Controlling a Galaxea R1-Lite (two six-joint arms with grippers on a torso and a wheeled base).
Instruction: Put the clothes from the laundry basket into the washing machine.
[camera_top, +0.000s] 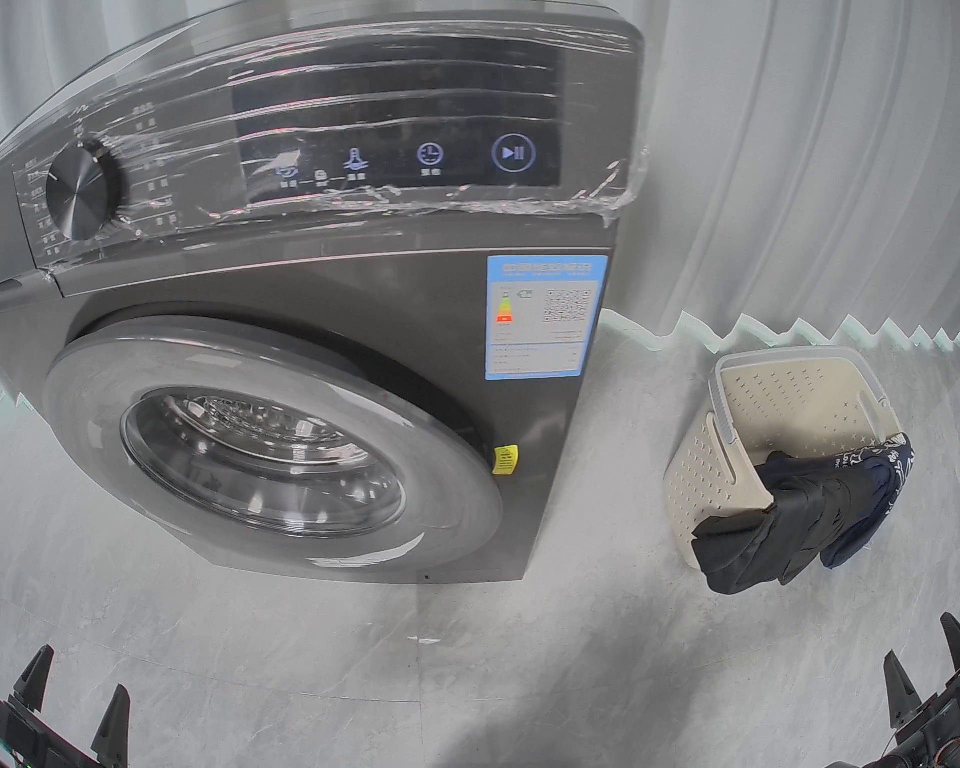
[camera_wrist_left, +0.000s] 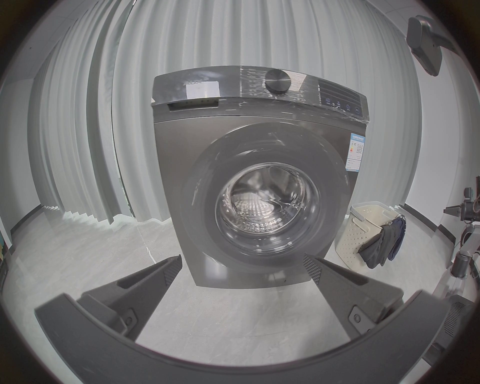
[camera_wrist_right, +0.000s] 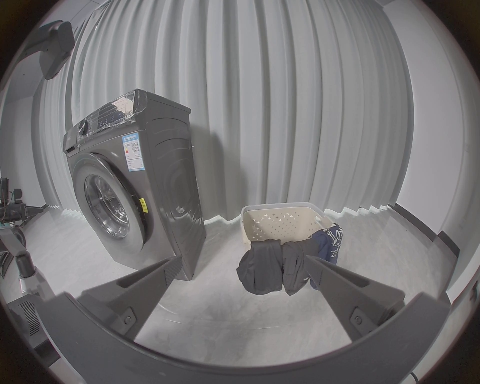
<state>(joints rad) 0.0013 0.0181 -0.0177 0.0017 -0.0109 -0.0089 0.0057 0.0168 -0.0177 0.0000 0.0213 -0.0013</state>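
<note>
A grey front-loading washing machine (camera_top: 330, 300) stands on the floor with its round door (camera_top: 265, 455) shut; the left wrist view faces the machine (camera_wrist_left: 260, 175) head on. To its right sits a cream perforated laundry basket (camera_top: 800, 400), also seen as the basket (camera_wrist_right: 285, 222) in the right wrist view. Dark clothes (camera_top: 790, 515) and a navy printed garment (camera_top: 885, 480) hang over its front rim. My left gripper (camera_top: 70, 700) is low at the near left, open and empty. My right gripper (camera_top: 925, 670) is low at the near right, open and empty, well short of the clothes (camera_wrist_right: 280, 265).
Pale marble-look floor (camera_top: 560, 660) spreads between me and the machine. White pleated curtains (camera_top: 800, 160) line the wall behind the machine and basket. My own head and right arm show at the right side of the left wrist view.
</note>
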